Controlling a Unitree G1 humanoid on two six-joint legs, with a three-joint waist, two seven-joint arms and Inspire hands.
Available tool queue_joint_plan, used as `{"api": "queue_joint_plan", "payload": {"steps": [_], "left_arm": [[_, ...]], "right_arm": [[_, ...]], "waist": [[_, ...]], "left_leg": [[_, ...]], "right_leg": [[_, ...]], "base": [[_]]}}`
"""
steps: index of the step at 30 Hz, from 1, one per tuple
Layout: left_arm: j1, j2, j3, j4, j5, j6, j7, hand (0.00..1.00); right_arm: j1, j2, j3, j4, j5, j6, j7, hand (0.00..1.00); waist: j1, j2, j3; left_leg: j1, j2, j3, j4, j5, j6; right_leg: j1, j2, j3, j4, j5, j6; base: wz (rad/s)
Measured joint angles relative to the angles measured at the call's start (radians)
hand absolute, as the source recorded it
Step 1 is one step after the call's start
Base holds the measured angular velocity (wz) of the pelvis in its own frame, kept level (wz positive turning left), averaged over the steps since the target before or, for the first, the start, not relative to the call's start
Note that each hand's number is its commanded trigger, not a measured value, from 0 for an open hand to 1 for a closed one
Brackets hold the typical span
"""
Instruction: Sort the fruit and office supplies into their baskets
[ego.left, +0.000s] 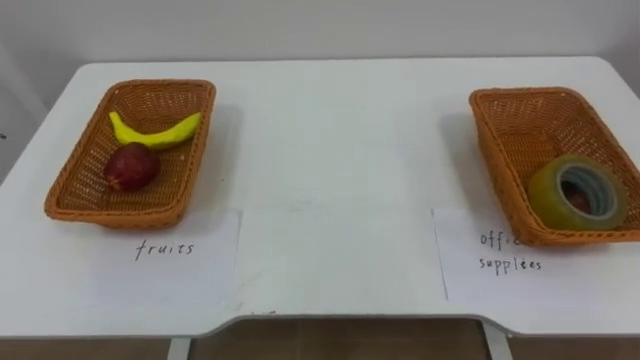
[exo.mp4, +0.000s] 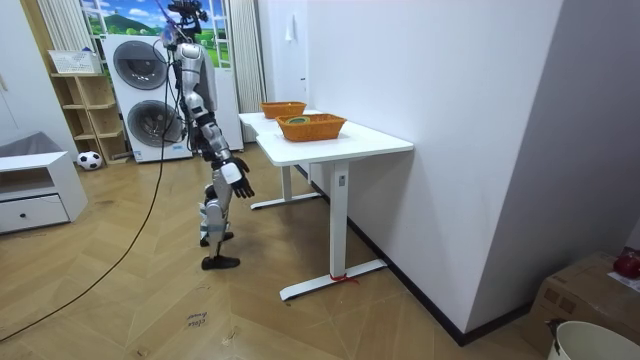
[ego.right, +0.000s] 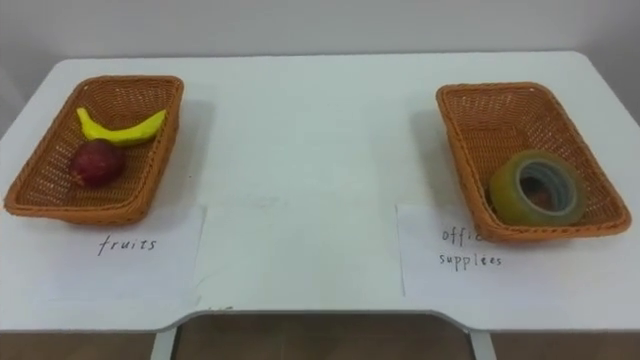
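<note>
On the white table (ego.left: 330, 150) stand two wicker baskets. The left one (ego.left: 190, 150) holds a yellow banana (ego.left: 155, 132) and a dark red apple (ego.left: 130, 166), and a paper label (ego.left: 165, 262) reading "fruits" lies in front of it. The right basket (ego.left: 500, 150) holds a roll of yellowish tape (ego.left: 545, 195), with an "office supplies" label (ego.left: 520, 265) before it. In the room view I stand upright at the table's long side. My right hand (exo.mp4: 237, 180) hangs by my thigh, fingers relaxed and holding nothing.
The table's front edge (ego.left: 340, 322) runs just below the labels, and its far side is against the wall. Behind me in the room are stacked washing machines (exo.mp4: 140, 95), a shelf (exo.mp4: 85, 110), a ball (exo.mp4: 89, 159) and a low drawer unit (exo.mp4: 35, 195).
</note>
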Motion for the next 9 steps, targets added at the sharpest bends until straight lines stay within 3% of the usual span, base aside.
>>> {"api": "queue_joint_plan", "payload": {"steps": [9], "left_arm": [[-0.01,0.005,0.0,0.001,0.004,-0.001,0.0,0.0]], "right_arm": [[-0.012,-0.002,0.02,0.138,0.0,0.021,0.138,0.0]], "waist": [[0.002,-0.008,0.0036]], "left_leg": [[-0.003,-0.001,-0.023,0.002,0.0,0.0]], "right_leg": [[0.007,0.0,-0.014,-0.002,0.0,0.0]], "base": [[0.07]]}}
